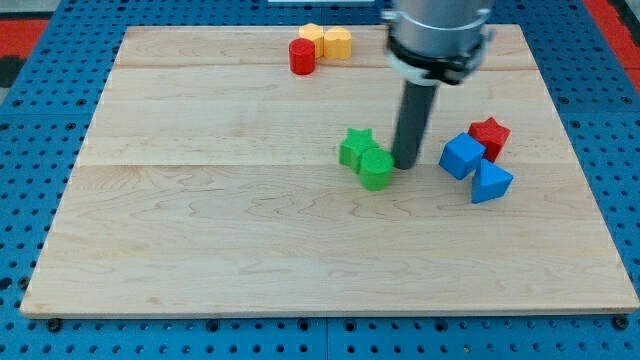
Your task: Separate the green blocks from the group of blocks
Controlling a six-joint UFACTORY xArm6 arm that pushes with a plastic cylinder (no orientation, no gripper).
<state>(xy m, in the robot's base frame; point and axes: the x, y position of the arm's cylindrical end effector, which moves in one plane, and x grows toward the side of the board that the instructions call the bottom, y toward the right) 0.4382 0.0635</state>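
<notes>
Across wooden bench [250,250], blocks in three clusters. Arm carries rod only, no fingers in view, nothing held. My tip [406,163] just right of green cylinder [376,169], which touches green star [355,147]. Right of tip: blue cube [461,156], blue wedge [490,183], red star [490,134]. View's top: two yellow blocks [326,41], red cylinder [302,56].

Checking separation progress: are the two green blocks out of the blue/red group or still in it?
Out. The green star and green cylinder touch each other, with my tip and bare board between them and the blue cube.
</notes>
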